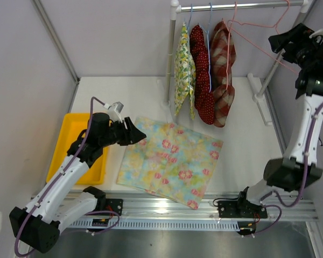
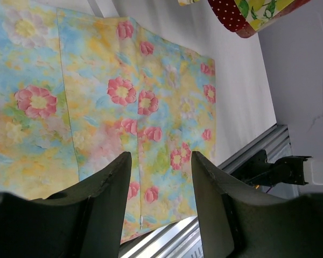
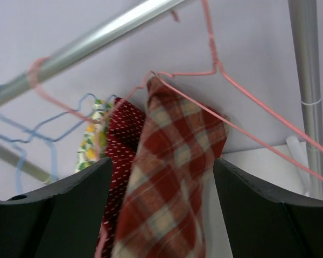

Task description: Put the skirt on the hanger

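Skirt (image 1: 169,161), a pastel floral piece with pink blossoms, lies spread flat on the white tabletop (image 1: 134,97) in front of the clothes rack (image 1: 242,6), on the side toward the arm bases. It is not on any hanger. One corner of it reaches the metal strip at the tabletop's near edge.

On the rack's rail hang three garments side by side: a yellow-green floral one (image 1: 183,70) at the left, a red dotted one (image 1: 202,80) in the middle and a red plaid one (image 1: 223,80) at the right. Blue wire hangers (image 1: 209,32) carry the first two. A bare pink hanger (image 1: 258,24) hangs on the rail to the right of the plaid garment, its wire slanting down toward the rack's right post.

The left claw (image 1: 137,131) is held well above the table in front of the rack and to its left, at the skirt's far left corner. Its fingers (image 2: 118,183) are spread, with nothing between them; the wrist view shows the floral cloth through the gap. The tips do not touch the cloth.

The right claw (image 1: 277,42) is raised at the rack's right end, just beside the pink hanger's wire. Its fingers (image 3: 81,193) stand wide apart and pinch nothing; the plaid garment shows beyond them.

A yellow tray (image 1: 70,140) rests well to the left of the rack, under the left arm.
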### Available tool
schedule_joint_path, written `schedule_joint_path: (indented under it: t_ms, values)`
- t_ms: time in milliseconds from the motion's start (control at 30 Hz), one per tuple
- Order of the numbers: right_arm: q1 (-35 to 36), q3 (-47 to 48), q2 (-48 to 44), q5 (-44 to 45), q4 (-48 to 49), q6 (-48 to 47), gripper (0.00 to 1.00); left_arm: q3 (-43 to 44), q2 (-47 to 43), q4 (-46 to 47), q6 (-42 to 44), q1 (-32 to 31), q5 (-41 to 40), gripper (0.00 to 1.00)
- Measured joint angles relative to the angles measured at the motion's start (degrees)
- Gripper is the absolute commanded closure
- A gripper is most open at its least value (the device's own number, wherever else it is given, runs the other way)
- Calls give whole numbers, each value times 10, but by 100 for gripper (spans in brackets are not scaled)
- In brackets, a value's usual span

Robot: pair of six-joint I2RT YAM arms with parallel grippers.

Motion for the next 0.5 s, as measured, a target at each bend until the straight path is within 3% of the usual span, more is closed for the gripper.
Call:
schedule_joint_path:
  t_ms: [233,500]
  values:
    - [-10,34,164,-56,60,-1,15,26,13,-5,20,-6,13,46]
    - [7,124,166,-52,81,-49,11,32,19,-9,37,-6,15,46]
